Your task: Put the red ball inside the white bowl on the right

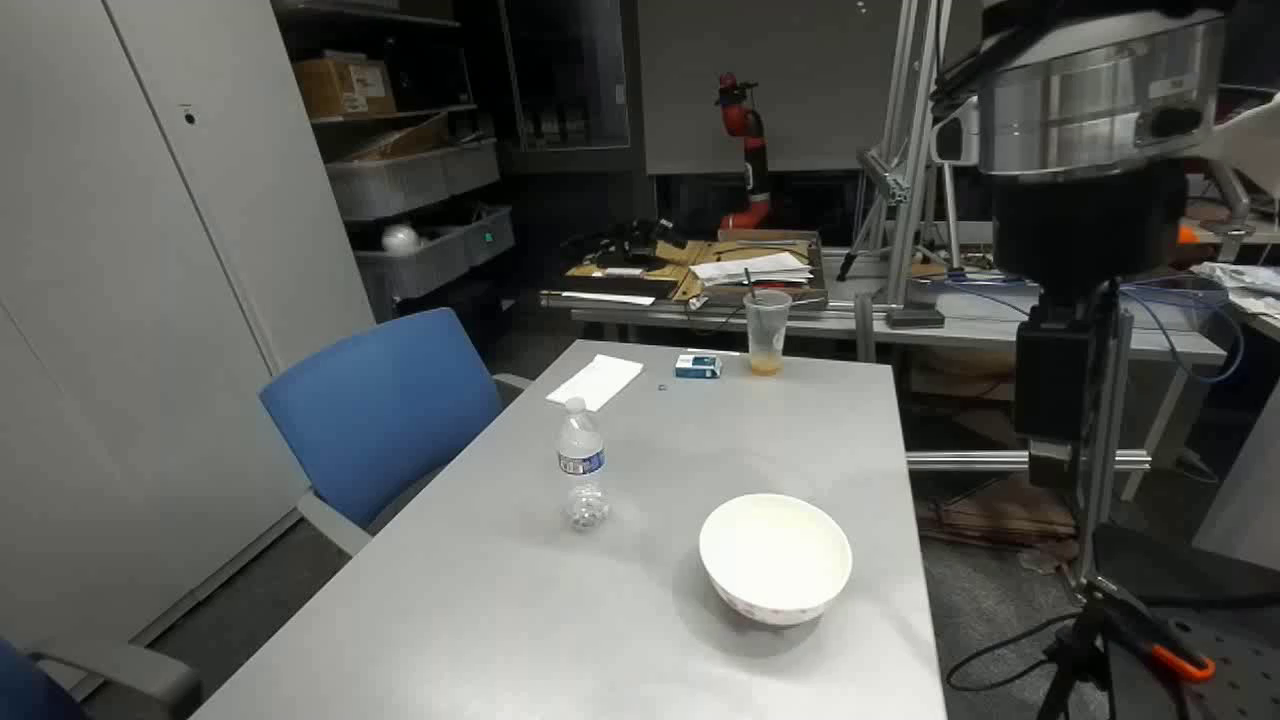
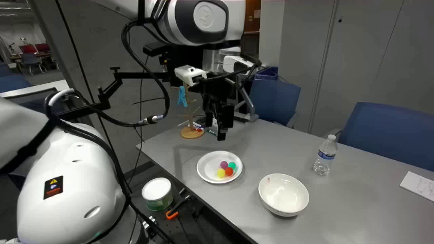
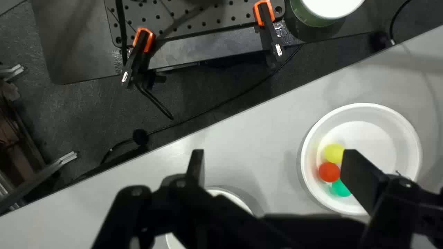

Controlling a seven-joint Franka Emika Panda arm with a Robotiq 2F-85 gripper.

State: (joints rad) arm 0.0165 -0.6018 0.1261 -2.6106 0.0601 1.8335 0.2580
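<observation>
Wide-spread end effector [image 3: 277, 166] hanging high, red ball [image 3: 329, 172] lying below and off to one side

The end effector is hanging well above the surface [image 2: 271, 149], its fingers [image 3: 360, 176] standing wide apart, and it is holding nothing that the views are showing. The red ball is resting in the shallow white plate [image 2: 207, 165] in close company: in the wrist view the yellow ball [image 3: 334, 153] and the green ball [image 3: 341, 188] are sitting on either side of it, seemingly touching it, while the purple ball [image 2: 224, 164] is showing in an exterior view.

The coming move is turning on a sideways offset. In the wrist view the red ball is appearing between the two fingers but much nearer the picture's right-hand one, with the middle of the gap falling over bare surface beside the plate. So the end effector is probably needing to shift toward the plate before coming down. Being round, the red ball is offering no long axis. The white bowl [image 2: 284, 195] is standing near the plate, partly hidden behind the end effector in the wrist view.
</observation>
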